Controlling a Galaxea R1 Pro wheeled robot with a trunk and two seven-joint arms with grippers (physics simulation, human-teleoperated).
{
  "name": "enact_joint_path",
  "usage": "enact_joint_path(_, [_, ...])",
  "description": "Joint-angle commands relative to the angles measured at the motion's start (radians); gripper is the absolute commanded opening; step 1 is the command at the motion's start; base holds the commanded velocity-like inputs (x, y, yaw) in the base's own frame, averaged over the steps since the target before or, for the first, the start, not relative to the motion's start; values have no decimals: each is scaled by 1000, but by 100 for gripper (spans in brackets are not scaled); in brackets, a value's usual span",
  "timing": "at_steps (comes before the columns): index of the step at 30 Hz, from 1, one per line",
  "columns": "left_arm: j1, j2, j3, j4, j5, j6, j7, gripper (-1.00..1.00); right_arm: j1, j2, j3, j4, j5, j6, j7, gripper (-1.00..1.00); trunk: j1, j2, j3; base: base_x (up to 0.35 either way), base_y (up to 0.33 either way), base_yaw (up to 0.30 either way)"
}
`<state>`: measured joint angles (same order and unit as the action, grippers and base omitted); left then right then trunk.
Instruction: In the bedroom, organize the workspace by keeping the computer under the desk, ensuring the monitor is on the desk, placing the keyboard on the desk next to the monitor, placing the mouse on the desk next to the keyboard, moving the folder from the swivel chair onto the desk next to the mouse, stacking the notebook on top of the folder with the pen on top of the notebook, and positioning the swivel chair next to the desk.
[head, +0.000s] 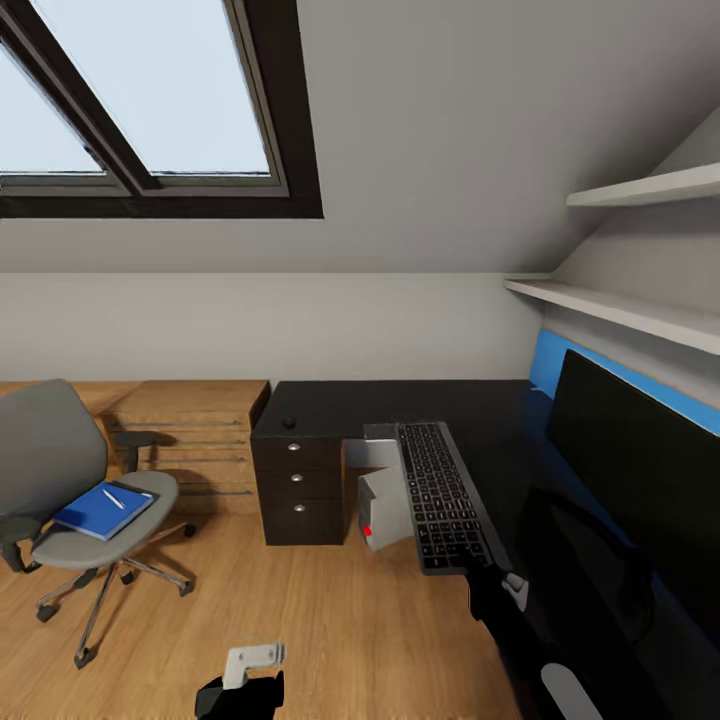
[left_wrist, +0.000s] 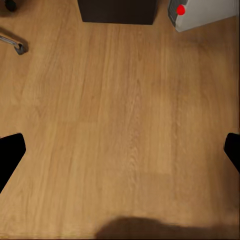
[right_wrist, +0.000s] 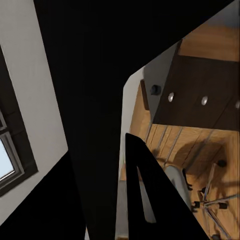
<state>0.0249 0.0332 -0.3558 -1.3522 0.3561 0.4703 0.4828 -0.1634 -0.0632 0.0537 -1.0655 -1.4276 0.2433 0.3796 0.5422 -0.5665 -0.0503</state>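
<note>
Apparently the right gripper (head: 500, 580) clamped the near end of the slim black keyboard (head: 440, 495), which overhung the long black desk (head: 400, 405). Best practice was lowering it level beside the wide black monitor (head: 640, 470). The left gripper (head: 245, 670) hung open over the wooden floor (left_wrist: 120, 125).

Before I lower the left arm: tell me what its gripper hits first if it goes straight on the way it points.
Most likely the bare wooden floor. The left gripper stands open, pointing down at it. The computer and desk sit off to the edge, out of that line. Depth is unclear.
</note>
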Motion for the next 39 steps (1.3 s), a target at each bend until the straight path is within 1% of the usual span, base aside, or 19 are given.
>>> enact_joint_path(1, [-1,1,-2,-2,11,1,10,100,-1,-1,1,1,-14,5,2,-100,-4,6,2,-282,-241,0])
enact_joint_path(3, [-1,1,-2,-3,11,1,10,100,-1,-1,-4,4,-14,5,-1,-100,-12,20,8,-282,-242,0])
enact_joint_path(6, [0,1,-2,-4,11,1,11,100,-1,-2,-23,11,-14,5,-12,-100,-23,41,17,-282,-242,0])
enact_joint_path(7, [0,1,-2,-4,11,1,11,100,-1,-3,-34,14,-14,5,-24,-100,-27,48,20,-282,-242,0])
enact_joint_path(9, [0,1,-2,-4,11,1,11,100,-1,-4,-43,15,-14,5,-41,-100,-35,62,27,-281,-242,0])
enact_joint_path(15, [-1,1,-1,-4,11,1,11,100,-2,-17,-49,21,-14,6,-63,-100,-35,62,27,-230,-201,0])
enact_joint_path(16, [-1,1,-1,-4,11,0,11,100,-3,-21,-49,29,-14,6,-64,-100,-35,62,27,-72,-64,0])
enact_joint_path(17, [-1,3,0,-3,11,-1,12,100,-8,-30,-49,96,-14,7,-66,-100,-35,62,27,-10,-9,0])
enact_joint_path(19, [-1,5,0,-2,11,-1,14,100,-10,-32,-49,110,-14,8,-67,-100,-35,62,27,-6,-6,0])
enact_joint_path(20, [-1,6,1,-2,11,-2,16,100,-11,-39,-49,119,-14,8,-67,-100,-35,62,27,-2,-148,0])
enact_joint_path(24, [-1,7,1,-1,10,-2,17,100,-11,-47,-49,123,-14,9,-67,-100,-35,62,27,-1,-218,0])
enact_joint_path(39, [-1,7,1,-1,11,-1,13,100,-12,-47,-49,131,-14,10,-66,-100,-35,62,27,0,-103,0])
